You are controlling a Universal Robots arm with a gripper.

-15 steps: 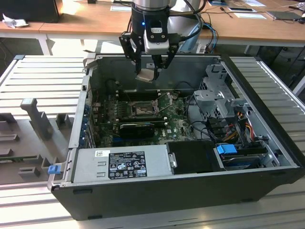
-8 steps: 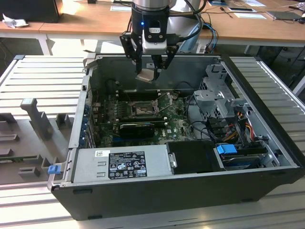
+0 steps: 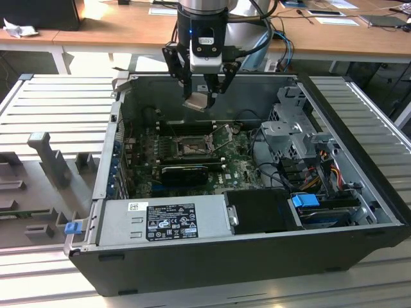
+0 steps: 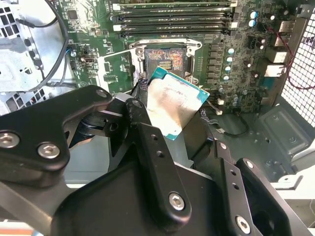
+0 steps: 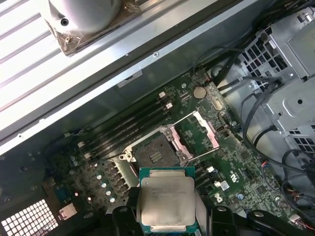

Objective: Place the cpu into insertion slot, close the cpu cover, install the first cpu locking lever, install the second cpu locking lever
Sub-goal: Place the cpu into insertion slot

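In the exterior view, we see the end effector [image 3: 204, 95] hanging over the open computer case [image 3: 257, 260]. Its two fingers are closed on the cpu [image 3: 197, 102] and pinch it by two edges. The insertion slot [image 3: 192, 149] lies on the green board [image 3: 241, 163], down below the cpu and well apart from it. The slot is bare, so we judge the cpu is not in yet.

In the second wrist view, the cpu [image 4: 172, 105] sits between the black fingers [image 4: 147, 142]. Its silver top faces us and it looks a bit tilted. The insertion slot [image 4: 165, 58] shows just past the cpu's far corner. It is dark with gold-brown dots. The cpu cover [image 4: 114, 55] is flipped open beside it.

In the first wrist view, the cpu [image 5: 167, 199] sits square in the grip. The insertion slot [image 5: 155, 155] is right ahead of it, turned a little from the cpu's sides. The cpu cover [image 5: 209, 129] stands open on one side of the slot.
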